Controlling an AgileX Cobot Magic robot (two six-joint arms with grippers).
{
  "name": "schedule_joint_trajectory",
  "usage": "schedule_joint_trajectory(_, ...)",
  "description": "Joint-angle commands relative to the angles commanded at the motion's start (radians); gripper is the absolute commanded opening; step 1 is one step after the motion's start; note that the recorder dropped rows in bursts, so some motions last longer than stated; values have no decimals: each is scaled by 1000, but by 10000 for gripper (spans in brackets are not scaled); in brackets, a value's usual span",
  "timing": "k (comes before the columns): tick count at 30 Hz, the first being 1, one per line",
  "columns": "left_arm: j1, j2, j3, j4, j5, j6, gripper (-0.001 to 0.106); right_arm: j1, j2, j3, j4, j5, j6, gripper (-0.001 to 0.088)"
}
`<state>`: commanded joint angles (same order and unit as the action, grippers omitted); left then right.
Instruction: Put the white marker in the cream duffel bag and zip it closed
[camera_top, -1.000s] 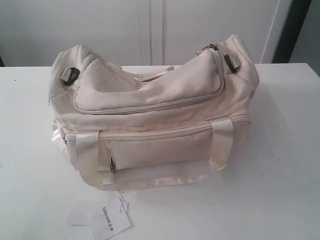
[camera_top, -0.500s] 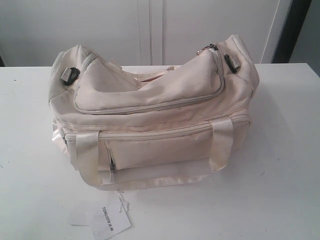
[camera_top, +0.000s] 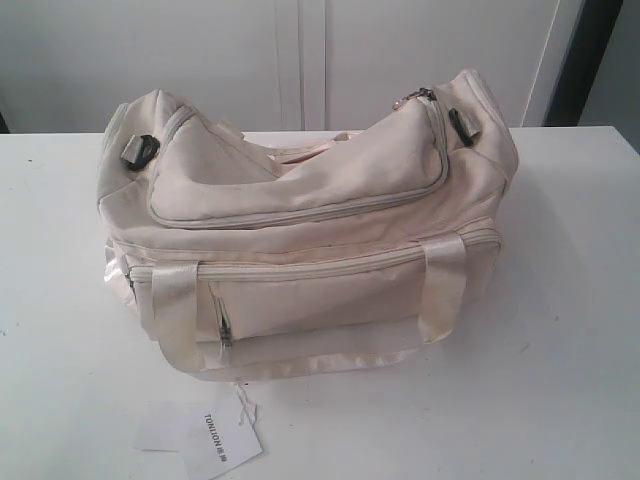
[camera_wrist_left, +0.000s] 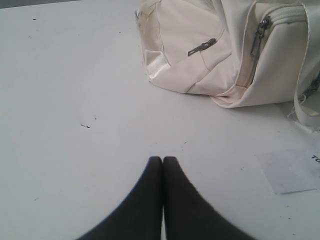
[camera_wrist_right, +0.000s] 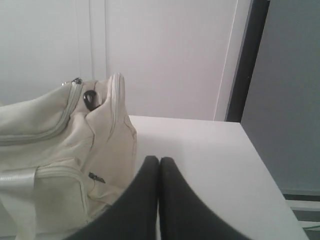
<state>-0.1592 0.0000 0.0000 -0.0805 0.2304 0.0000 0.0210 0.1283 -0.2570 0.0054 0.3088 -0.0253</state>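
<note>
I can't see the white marker anywhere around the cream duffel bag (camera_top: 300, 240) on the counter (camera_top: 570, 340). It is probably inside, since the bag's curved top zipper (camera_top: 300, 213) looks run shut. The left claw (camera_wrist_left: 162, 161) and right claw (camera_wrist_right: 159, 161) are pressed together, empty, beside the bag. Next I'd just confirm the closure.

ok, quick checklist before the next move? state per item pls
1. Marker located: cannot tell. The white marker shows in no view.
2. Bag closed: ok. On the cream duffel bag the top zipper looks shut along its curve, with the puller at the right end.
3. Is the left pincer free: ok. It is shut, holds nothing and is over bare table.
4. Is the right pincer free: ok. It is shut, holds nothing and is near the bag's end.
5. Is the paper tag clear: ok. It lies flat in front of the bag.
</note>
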Motion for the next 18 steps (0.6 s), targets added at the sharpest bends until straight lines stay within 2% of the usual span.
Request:
schedule_joint_trajectory(10,0,0,0,0,0,0,0,0,-82,135,46,-9,2,0)
schedule_joint_trajectory(18,0,0,0,0,0,0,0,0,-128,255,46,-73,2,0)
